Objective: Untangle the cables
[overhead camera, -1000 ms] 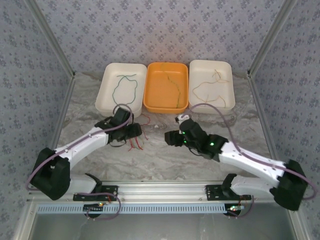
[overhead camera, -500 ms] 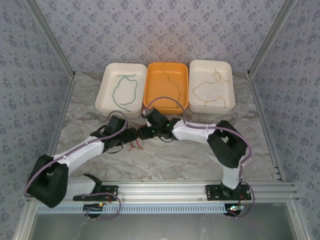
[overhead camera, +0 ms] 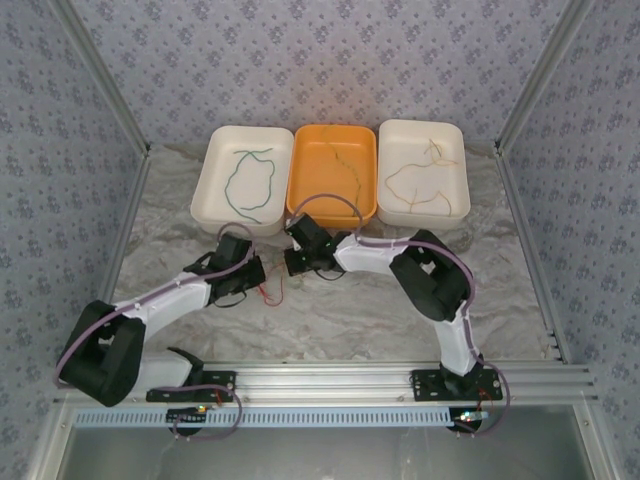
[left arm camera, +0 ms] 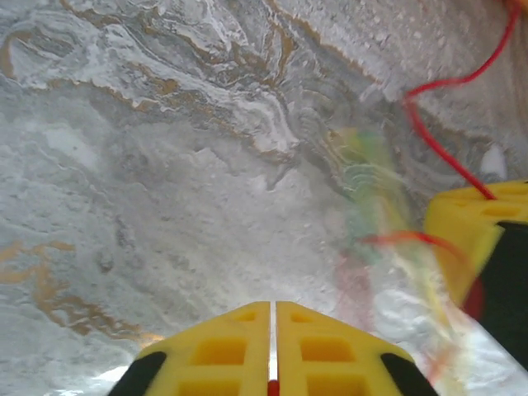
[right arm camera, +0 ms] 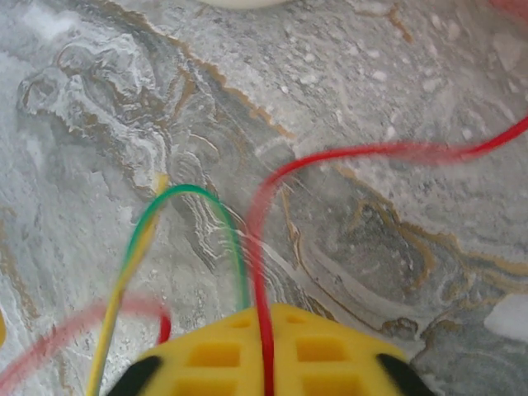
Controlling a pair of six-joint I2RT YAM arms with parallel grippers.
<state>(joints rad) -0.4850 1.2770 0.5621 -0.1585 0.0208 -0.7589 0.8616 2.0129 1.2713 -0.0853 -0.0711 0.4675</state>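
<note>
Tangled cables [overhead camera: 272,290] lie on the surface [overhead camera: 350,320] just in front of the left cream tray. My left end effector [left arm camera: 272,307] is clamped on a red strand. My right end effector [right arm camera: 266,312] pinches red too, with green and yellow looping beside it. Two grips, likely for pulling apart.

- Counter [overhead camera: 340,320]: stone-look sheet, grey-white with ochre veins, faintly crinkled, with a dull sheen.
- Cables [right arm camera: 371,151]: thin, with a smooth plastic coating in red, green and yellow, slightly glossy.
- Jaws: yellow moulded plastic, matt, with shallow square pockets in the outer faces.
- Trays [overhead camera: 212,195]: smooth plastic, two cream and one orange, with a soft sheen.
- Arms [overhead camera: 175,295]: glossy white shells and matt black joints.
- Rail [overhead camera: 330,378]: bare ribbed metal, brushed.
- Walls [overhead camera: 320,60]: matt printed covering; I cannot tell whether it is paper or cloth.
</note>
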